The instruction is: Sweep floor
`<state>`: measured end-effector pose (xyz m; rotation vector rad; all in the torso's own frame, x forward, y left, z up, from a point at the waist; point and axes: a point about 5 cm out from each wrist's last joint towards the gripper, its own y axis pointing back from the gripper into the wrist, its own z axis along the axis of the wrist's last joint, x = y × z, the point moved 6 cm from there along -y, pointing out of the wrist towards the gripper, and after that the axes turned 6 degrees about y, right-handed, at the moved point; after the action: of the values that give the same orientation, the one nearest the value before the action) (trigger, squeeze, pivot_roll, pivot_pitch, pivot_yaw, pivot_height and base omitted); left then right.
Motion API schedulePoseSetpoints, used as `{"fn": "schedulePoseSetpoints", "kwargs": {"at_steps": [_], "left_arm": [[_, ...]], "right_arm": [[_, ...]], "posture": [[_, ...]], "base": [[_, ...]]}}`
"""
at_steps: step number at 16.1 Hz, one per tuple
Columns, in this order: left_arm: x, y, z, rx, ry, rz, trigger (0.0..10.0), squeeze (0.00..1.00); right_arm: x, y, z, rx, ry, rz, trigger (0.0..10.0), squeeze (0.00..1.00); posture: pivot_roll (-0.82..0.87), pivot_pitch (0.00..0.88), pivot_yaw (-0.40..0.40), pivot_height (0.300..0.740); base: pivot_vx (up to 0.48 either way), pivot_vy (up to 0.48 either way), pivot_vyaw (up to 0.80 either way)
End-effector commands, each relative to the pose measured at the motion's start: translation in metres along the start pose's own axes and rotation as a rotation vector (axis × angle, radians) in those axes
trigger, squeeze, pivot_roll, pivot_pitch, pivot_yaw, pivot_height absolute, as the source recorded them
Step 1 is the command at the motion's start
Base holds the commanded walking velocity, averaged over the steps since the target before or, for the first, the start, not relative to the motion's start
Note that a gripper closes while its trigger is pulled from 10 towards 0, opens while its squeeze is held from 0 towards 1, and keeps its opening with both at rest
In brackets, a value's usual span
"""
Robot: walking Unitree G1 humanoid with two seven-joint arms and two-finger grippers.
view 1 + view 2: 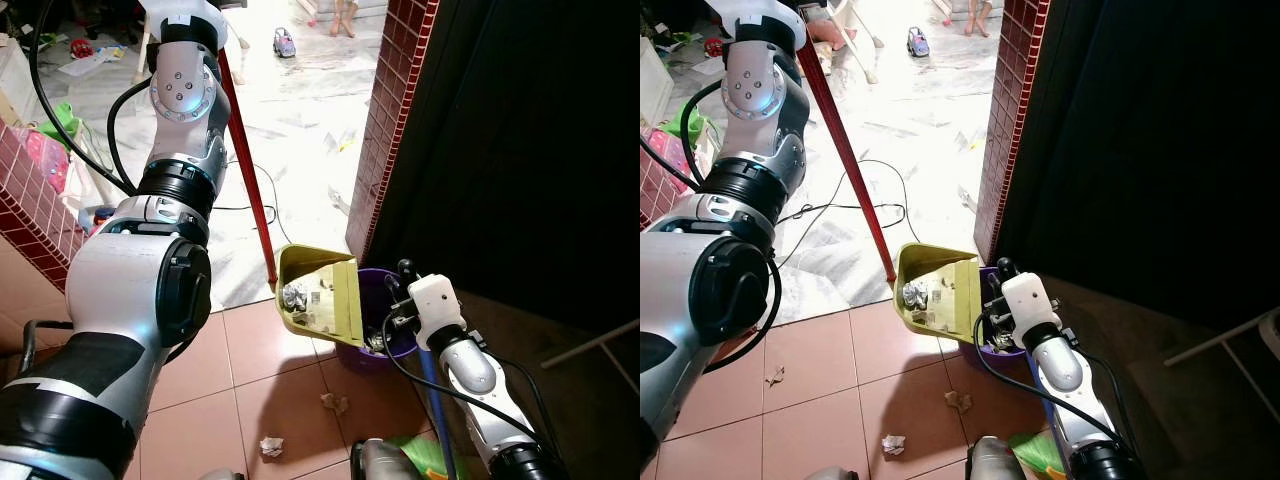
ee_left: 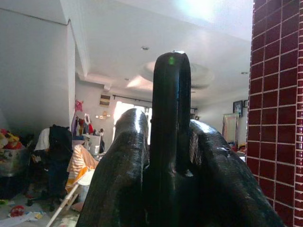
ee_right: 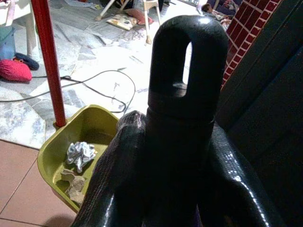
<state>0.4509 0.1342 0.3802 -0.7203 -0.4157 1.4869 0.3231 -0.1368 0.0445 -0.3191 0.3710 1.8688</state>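
Yellow-green dustpan (image 1: 320, 290), holding crumpled scraps, tilts over a purple bin (image 1: 375, 335) beside the red brick pillar (image 1: 395, 110). Left tool (image 2: 163, 156) is closed around its red handle (image 1: 250, 170), raised far left. Right tool (image 3: 175, 156) is closed around a black broom handle (image 3: 187, 71), near right.

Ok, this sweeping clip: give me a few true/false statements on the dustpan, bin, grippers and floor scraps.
1. The yellow-green dustpan is tilted at the purple bin. True.
2. The dustpan is empty. False: crumpled foil and paper scraps lie in it.
3. The right gripper is shut on a black handle end. True.
4. The dustpan's pole is blue. False: the pole is red.
5. Crumpled scraps lie on the tiled floor. True.
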Motion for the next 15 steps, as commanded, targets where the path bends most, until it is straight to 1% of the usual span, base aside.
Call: {"fn": "schedulePoseSetpoints", "kwargs": {"at_steps": [1,3,4,5,6,7,8,9,10,11,12,14,15], "left_arm": [[-0.002,-0.009,0.021,-0.071,0.007,-0.001,10.0,0.0],[-0.002,-0.009,0.021,-0.071,0.007,-0.001,10.0,0.0],[-0.003,-0.009,0.021,-0.072,0.015,-0.003,10.0,0.0],[-0.128,0.022,0.025,-0.138,0.058,-0.466,10.0,0.0],[-0.118,0.016,0.03,-0.153,0.034,-0.432,10.0,0.0],[-0.103,0.007,0.034,-0.156,0.02,-0.379,10.0,0.0],[-0.092,0.003,0.035,-0.15,0.013,-0.339,10.0,0.0],[-0.062,-0.007,0.035,-0.13,-0.008,-0.238,10.0,0.0],[-0.045,-0.011,0.041,-0.147,-0.029,-0.209,10.0,0.0],[-0.033,-0.014,0.05,-0.177,-0.047,-0.186,10.0,0.0],[-0.031,-0.016,0.053,-0.184,-0.053,-0.18,10.0,0.0],[-0.014,-0.023,0.067,-0.214,-0.077,-0.135,10.0,0.0],[-0.002,-0.025,0.073,-0.226,-0.107,-0.106,10.0,0.0]], "right_arm": [[-0.004,0.0,0.002,-0.006,0.062,0.014,10.0,0.0],[-0.004,0.0,0.002,-0.006,0.062,0.014,10.0,0.0],[-0.003,0.0,0.002,-0.007,0.062,0.017,10.0,0.0],[-0.001,-0.015,-0.002,0.032,-0.015,-0.017,10.0,0.0],[0.001,-0.015,-0.002,0.031,-0.006,-0.009,10.0,0.0],[0.002,-0.016,-0.003,0.032,0.004,0.002,10.0,0.0],[0.002,-0.016,-0.003,0.033,0.006,0.005,10.0,0.0],[0.002,-0.018,-0.004,0.037,0.007,0.012,10.0,0.0],[0.002,-0.019,-0.006,0.041,0.009,0.016,10.0,0.0],[0.002,-0.02,-0.007,0.042,0.014,0.021,10.0,0.0],[0.002,-0.02,-0.007,0.043,0.016,0.022,10.0,0.0],[0.003,-0.022,-0.008,0.044,0.026,0.032,10.0,0.0],[0.003,-0.022,-0.009,0.043,0.03,0.038,10.0,0.0]], "posture": [[-0.25,0.0,0.105,0.74],[-0.25,0.0,0.105,0.74],[-0.25,0.0,0.0,0.74],[-0.18,0.0,0.0,0.74],[-0.17,0.0,0.0,0.74],[-0.16,0.0,0.0,0.74],[-0.16,0.0,0.0,0.74],[-0.15,0.0,0.0,0.74],[-0.14,0.0,0.0,0.74],[-0.14,0.0,0.0,0.74],[-0.13,0.0,0.0,0.74],[-0.13,0.0,0.0,0.74],[-0.12,0.0,0.0,0.74]], "base": [[0.0,0.0,0.0],[0.0,0.0,0.0],[0.0,0.0,0.0],[0.0,0.0,0.0],[0.0,0.0,0.0],[0.0,0.0,0.0],[0.0,0.0,0.0],[0.0,0.0,0.0],[0.0,0.0,0.0],[0.0,0.0,0.0],[0.0,0.0,0.0],[0.0,0.0,0.0],[0.0,0.0,0.0]]}}
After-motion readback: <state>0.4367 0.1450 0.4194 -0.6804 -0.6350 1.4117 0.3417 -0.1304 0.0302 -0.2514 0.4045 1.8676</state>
